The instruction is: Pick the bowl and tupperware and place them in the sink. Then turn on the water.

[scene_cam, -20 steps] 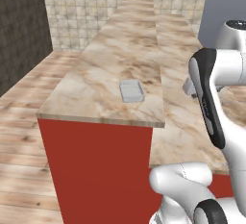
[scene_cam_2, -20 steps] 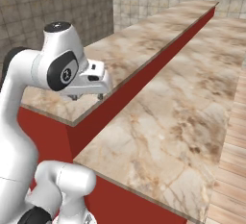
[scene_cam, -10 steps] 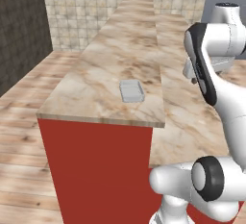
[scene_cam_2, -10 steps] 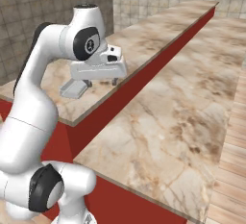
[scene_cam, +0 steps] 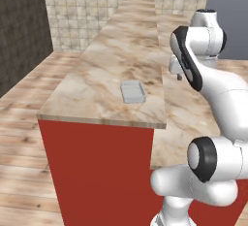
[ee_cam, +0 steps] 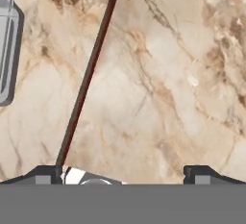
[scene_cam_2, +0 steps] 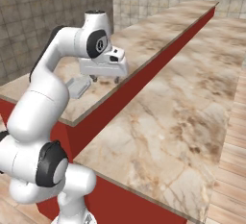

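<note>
Tupperware [scene_cam: 132, 92] sits flat on the marble tabletop [scene_cam: 111, 60], near the edge where the red side panel drops to the lower surface, alone with open marble around it. That spot looks easy to reach from above, since nothing crowds it.

Gripper [scene_cam_2: 104, 79] hangs over that same edge, just beside the grey container and not touching it. Fingers stand wide apart, holding nothing, and the hand view agrees: 2 dark tips far out at the bottom corners with bare marble between them. In that view the tupperware [ee_cam: 6, 50] shows at the left border, so the hand is off to 1 side, not centred over it.

My read: this is the approach for the first pick. Fingers are spread wide so they can straddle the container's narrow sides once the hand slides across and drops. A flat, low box like this needs a low, square grip, or it could skid on the smooth stone.
</note>
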